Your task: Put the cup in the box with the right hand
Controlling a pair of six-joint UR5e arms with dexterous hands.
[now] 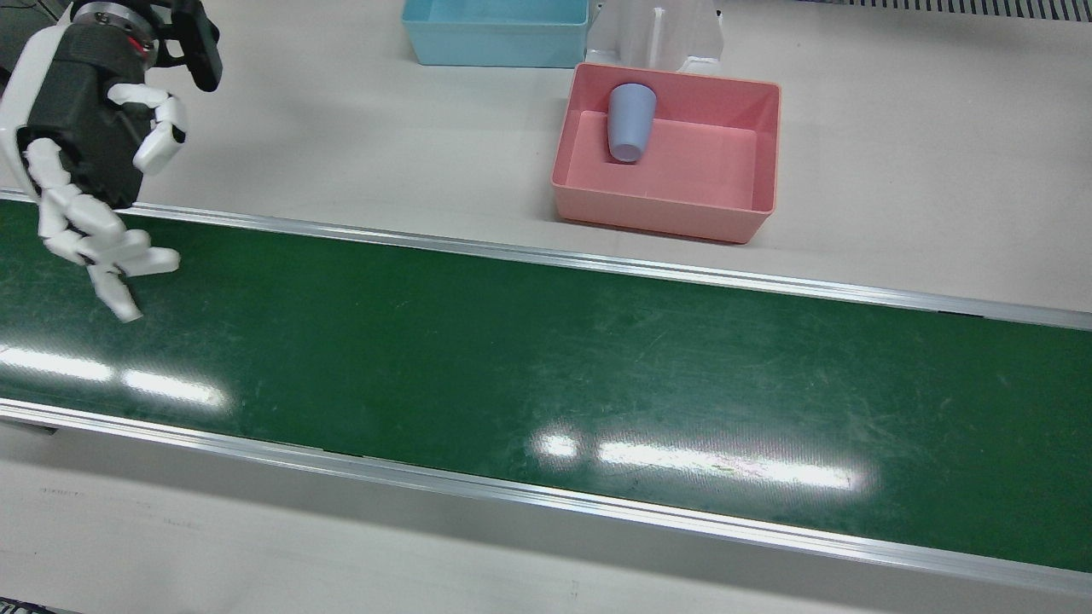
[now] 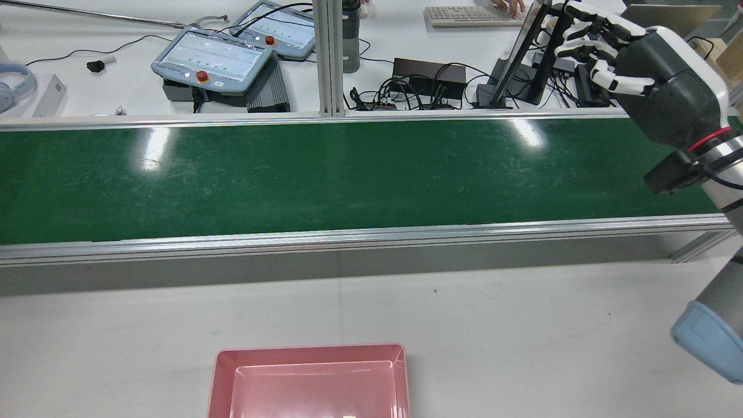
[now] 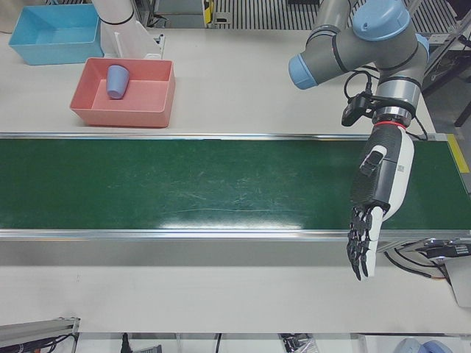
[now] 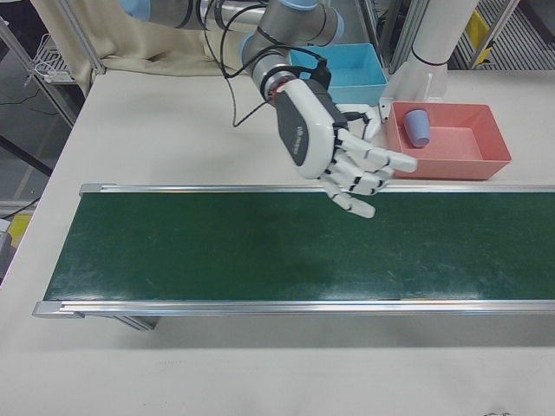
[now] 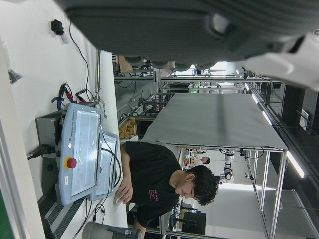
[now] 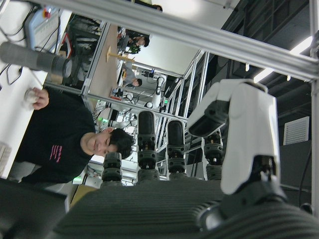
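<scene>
Front view has your cup point(image 1: 631, 122) lying tipped over inside the pink box point(image 1: 666, 211), next to the blue bin point(image 1: 495, 38). Your right hand point(image 1: 94, 170) hangs empty, fingers spread, over the green belt point(image 1: 546, 375). Left hand point(image 3: 372, 213) is loose too, holding nothing.

Your cup point(image 1: 631, 121) is a plain blue-grey tumbler, and it already lies inside the pink box point(image 1: 682, 213), in the upper middle of the front view. It lies on its side, leaning against the box's far left corner. The box is an open, shallow rectangular tub, otherwise bare
</scene>
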